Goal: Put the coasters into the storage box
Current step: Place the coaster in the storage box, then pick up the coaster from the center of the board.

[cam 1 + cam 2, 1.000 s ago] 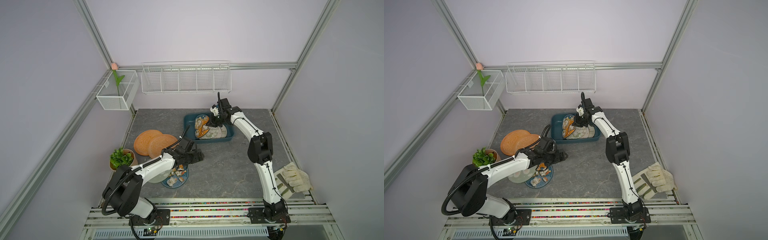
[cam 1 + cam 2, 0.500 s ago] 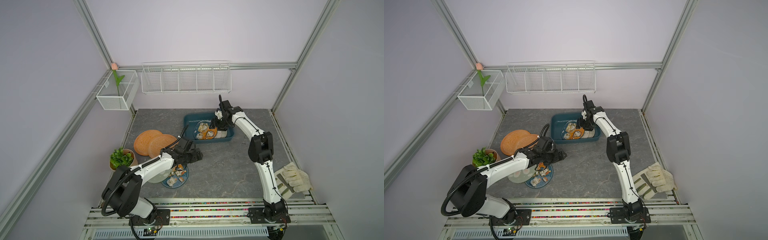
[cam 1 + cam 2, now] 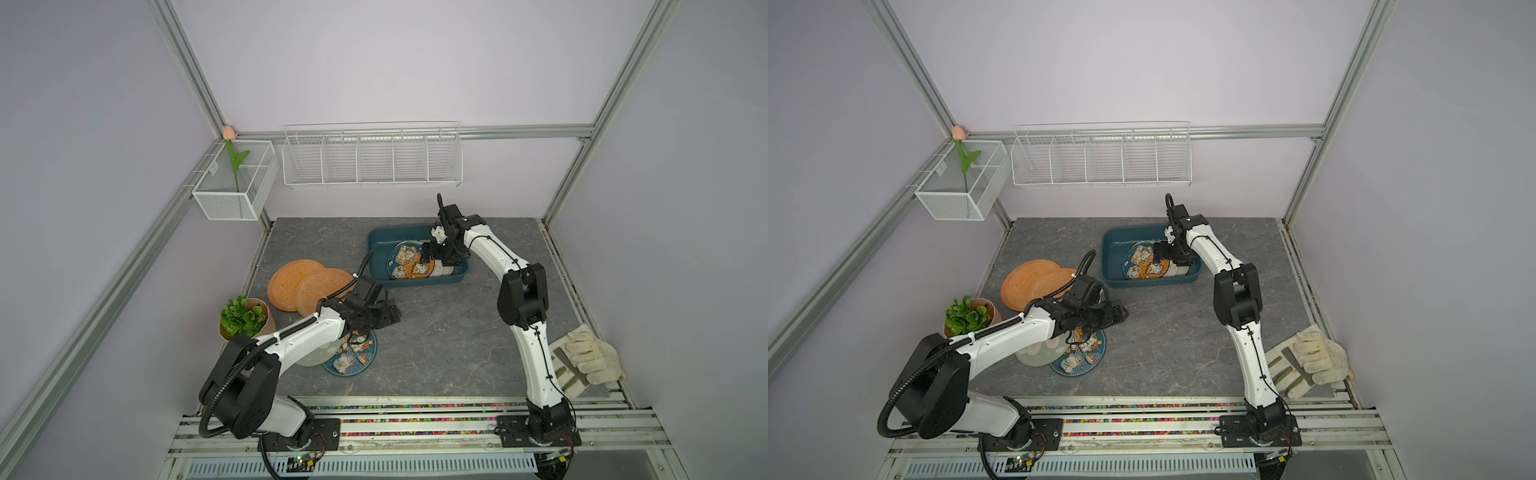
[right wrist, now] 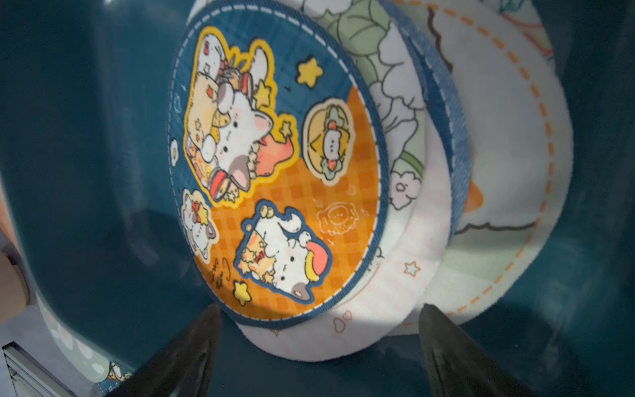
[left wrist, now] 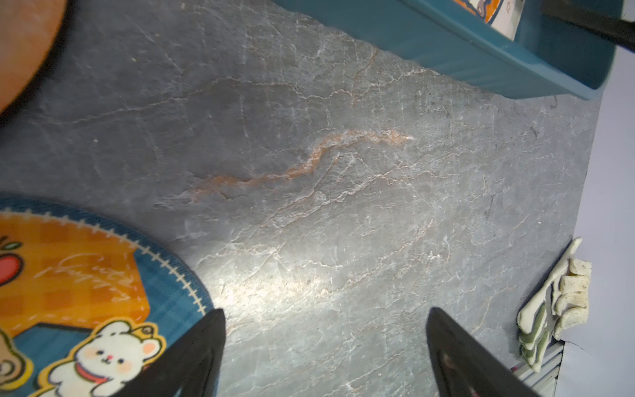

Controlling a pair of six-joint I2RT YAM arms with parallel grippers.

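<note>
Over the shallow dark teal-blue plastic storage box (image 3: 415,281), the right tool (image 4: 319,309) hangs released, its two black fingers (image 4: 192,347) spread wide with nothing between them. Just beyond their tips, one round blue-and-orange coaster printed with cartoon animals (image 4: 275,172) lies on top of a fanned pile inside the box. At least three more coasters (image 4: 508,172), cream, pale green and blue-edged, show under it; the full count is hidden.

Nearer the rail, the left tool (image 5: 326,311) is also released, hovering above the bare grey marbled worktop (image 5: 309,172). Beside it lie one blue cartoon-print coaster (image 3: 1079,355) and one pale green coaster (image 3: 1038,355), partly covered by the arm. Two plain textured orange coasters (image 3: 291,282) overlap towards the left wall.

Further out are one small potted green plant (image 3: 241,318), white work gloves (image 3: 590,359) at the right edge, and two white wire baskets (image 3: 372,160) on the walls, one holding a single pink tulip (image 3: 228,133).
</note>
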